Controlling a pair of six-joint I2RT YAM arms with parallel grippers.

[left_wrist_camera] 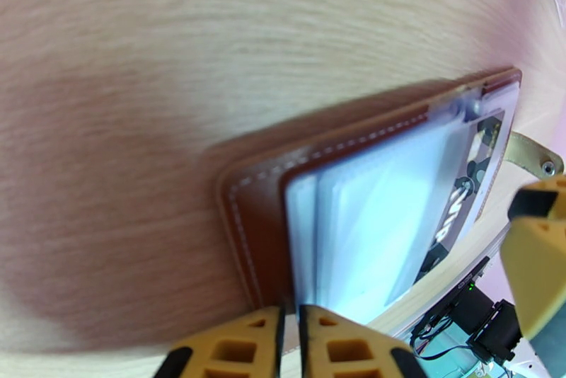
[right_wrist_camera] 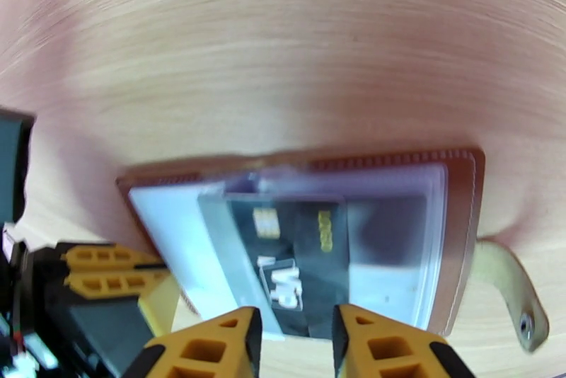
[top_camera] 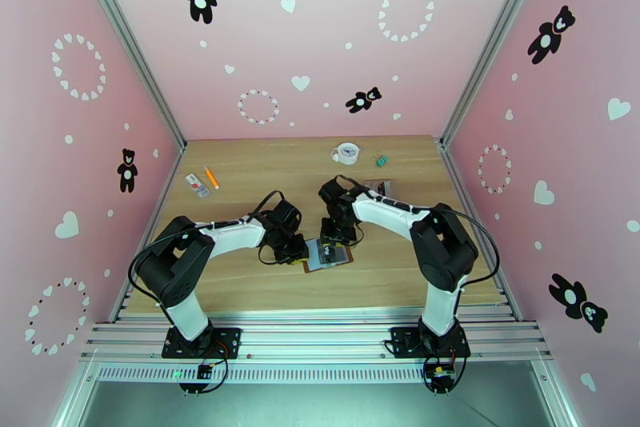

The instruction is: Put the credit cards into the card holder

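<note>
The brown card holder (top_camera: 328,254) lies open on the table between both arms, its clear sleeves facing up. In the left wrist view my left gripper (left_wrist_camera: 290,333) is pinched on the near edge of the card holder (left_wrist_camera: 247,216). A dark credit card (right_wrist_camera: 297,252) marked VIP lies partly inside a sleeve. My right gripper (right_wrist_camera: 297,340) hovers over that card's near end, fingers a little apart, gripping nothing I can see. The same credit card (left_wrist_camera: 460,209) shows through the sleeve in the left wrist view. The snap strap (right_wrist_camera: 509,287) sticks out on the holder's right.
A white round object (top_camera: 346,152) and a small green item (top_camera: 382,159) sit at the back of the table. An orange pen (top_camera: 211,177) and a small white item (top_camera: 197,185) lie at the back left. Pink walls close in three sides.
</note>
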